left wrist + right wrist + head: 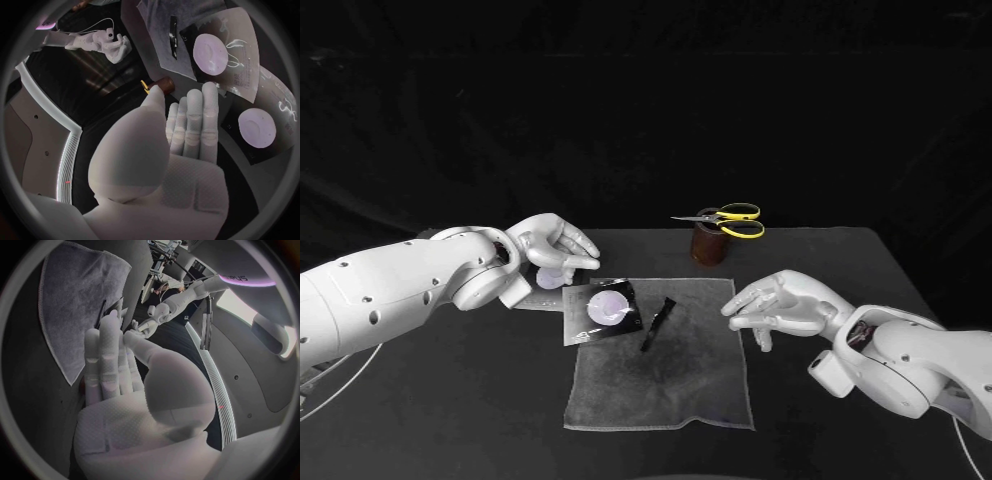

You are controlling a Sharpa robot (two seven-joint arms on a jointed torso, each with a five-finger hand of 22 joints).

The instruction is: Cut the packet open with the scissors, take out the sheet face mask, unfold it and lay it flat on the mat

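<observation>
Two face-mask packets lie side by side, each dark and shiny with a pale round print. One packet (pixel 607 308) (pixel 215 50) rests on the top left corner of the grey mat (pixel 661 380) (pixel 153 17) (pixel 75 295). The other packet (pixel 545 283) (pixel 259 127) lies just left of the mat, under my left hand (pixel 548 248) (pixel 181 135), whose fingers reach out over it and hold nothing. A narrow black strip (pixel 658 322) (pixel 174 32) lies on the mat. My right hand (pixel 779 305) (pixel 119 390) hovers open at the mat's right edge.
Yellow-handled scissors (pixel 730 220) (pixel 145 86) lie across the top of a brown holder (pixel 708 246) (pixel 164 83) behind the mat, towards the table's far edge. The black table (pixel 848 270) extends right of the holder and in front of the mat.
</observation>
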